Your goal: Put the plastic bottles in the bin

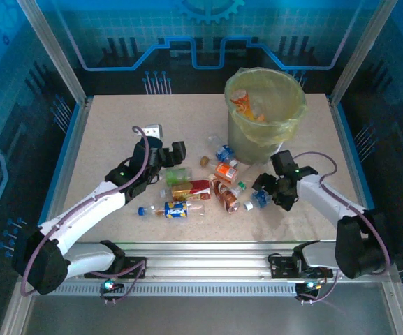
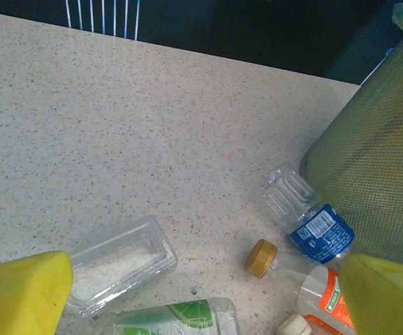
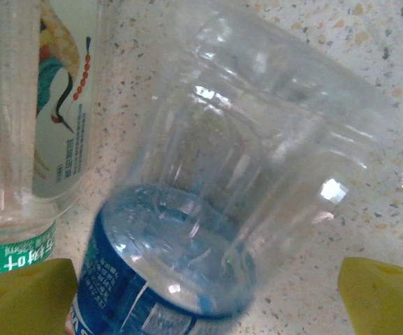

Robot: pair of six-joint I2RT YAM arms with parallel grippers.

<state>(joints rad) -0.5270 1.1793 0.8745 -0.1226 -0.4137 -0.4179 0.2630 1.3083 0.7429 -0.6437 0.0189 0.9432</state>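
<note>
The right end effector (image 3: 201,300) stands spread either side of a clear, blue-labelled bottle (image 3: 257,167) lying on the desk (image 3: 397,70) among other bottles (image 1: 187,190), near the bin (image 1: 285,129). The bottle looks empty, light, thin-walled and slick, and likely to buckle, so gripping across its ribbed middle seems safest. The left end effector (image 2: 202,293) is spread too, holding nothing.

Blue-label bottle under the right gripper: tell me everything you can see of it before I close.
The blue-label bottle is clear, thin, ribbed plastic that looks empty and somewhat dented. A dark blue label with white print wraps the end nearest the gripper; its cap is out of frame. It lies on its side on the speckled table, between the yellow pads of the open right gripper, neither plainly touching it. A crane-label bottle lies close against its left side.
</note>
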